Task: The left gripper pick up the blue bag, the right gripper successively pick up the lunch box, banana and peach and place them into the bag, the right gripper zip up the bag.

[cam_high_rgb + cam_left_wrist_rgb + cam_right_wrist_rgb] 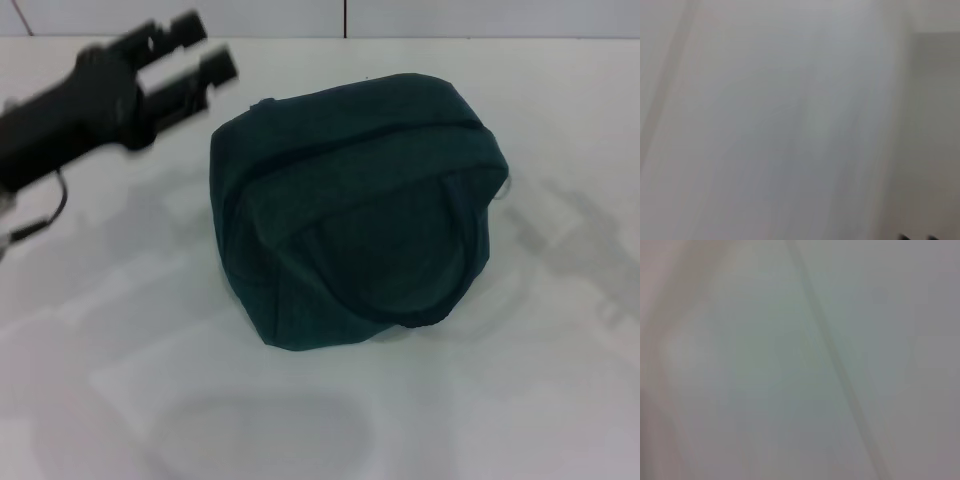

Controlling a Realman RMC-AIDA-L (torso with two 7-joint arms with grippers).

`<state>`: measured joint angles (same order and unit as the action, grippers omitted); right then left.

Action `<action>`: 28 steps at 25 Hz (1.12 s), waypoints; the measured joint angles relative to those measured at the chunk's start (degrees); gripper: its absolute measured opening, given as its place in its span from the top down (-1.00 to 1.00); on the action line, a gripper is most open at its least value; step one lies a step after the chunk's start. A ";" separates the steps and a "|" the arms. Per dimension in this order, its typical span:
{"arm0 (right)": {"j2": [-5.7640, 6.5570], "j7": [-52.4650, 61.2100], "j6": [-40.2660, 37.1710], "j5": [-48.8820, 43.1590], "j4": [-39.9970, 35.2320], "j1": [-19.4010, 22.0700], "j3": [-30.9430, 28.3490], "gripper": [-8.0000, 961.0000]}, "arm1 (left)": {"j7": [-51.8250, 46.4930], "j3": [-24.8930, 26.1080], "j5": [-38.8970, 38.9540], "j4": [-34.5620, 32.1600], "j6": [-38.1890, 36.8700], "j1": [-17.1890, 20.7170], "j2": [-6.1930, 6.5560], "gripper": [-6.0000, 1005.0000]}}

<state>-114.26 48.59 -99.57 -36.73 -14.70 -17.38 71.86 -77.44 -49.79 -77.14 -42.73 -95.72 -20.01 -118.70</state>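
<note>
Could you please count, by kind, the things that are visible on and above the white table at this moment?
Dark teal-blue fabric bag, lying closed on the white table: 1
Black two-fingered left end effector, open, above the table beside the bag and not touching it: 1
Lunch boxes in view: 0
Fruits in view: 0
Right end effector in view: 0
Total: 2

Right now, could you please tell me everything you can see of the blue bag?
The blue bag is dark teal fabric, slumped into a rounded heap on the white table. It looks closed, a dark seam running across its top, and one loop handle lies flat over its front. Nothing touches it; the left hand, fingers apart, hovers clear of it on the robot's left.
</note>
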 joint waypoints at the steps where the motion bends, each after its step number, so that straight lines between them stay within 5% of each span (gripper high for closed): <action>1: 0.91 0.44 -2.29 -2.17 -1.83 -0.04 0.10 -0.24 | 0.62 -0.11 -0.74 -0.11 -3.08 0.55 0.30 -0.31; 3: 2.56 2.82 -4.46 -6.16 -5.45 -0.45 0.13 -0.41 | 1.30 -0.15 -1.66 0.11 -7.83 1.17 0.83 -0.31; 10: 8.57 21.39 -4.77 -18.78 -20.35 -3.04 -0.50 -0.41 | 1.43 -0.51 -3.82 0.57 -15.99 2.62 1.22 -0.31; 14: 10.52 30.95 -5.12 -29.22 -23.57 -8.44 -2.87 -0.41 | 1.44 -0.49 -5.69 0.59 -16.58 2.54 1.16 -0.31; 18: 10.19 35.42 -5.14 -38.72 -24.75 -13.00 -4.67 -0.40 | 1.60 -0.31 -7.82 0.63 -16.35 1.40 0.67 -0.31; 23: 8.29 36.00 -3.18 -44.69 -26.57 -15.23 -4.94 -0.40 | 2.69 -0.09 -8.39 1.95 -16.08 0.55 0.60 -0.31; 25: 6.55 36.06 -1.40 -48.07 -28.90 -15.55 -5.00 -0.40 | 2.89 -0.05 -8.54 2.82 -16.08 0.24 0.79 -0.31; 28: 6.05 36.10 -0.93 -49.43 -29.57 -15.58 -5.02 -0.40 | 3.16 -0.03 -8.74 4.02 -15.89 -0.07 1.03 -0.31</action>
<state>-108.22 84.69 -100.50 -86.15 -44.27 -32.97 66.84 -74.28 -49.81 -85.89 -38.71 -111.61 -20.08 -117.67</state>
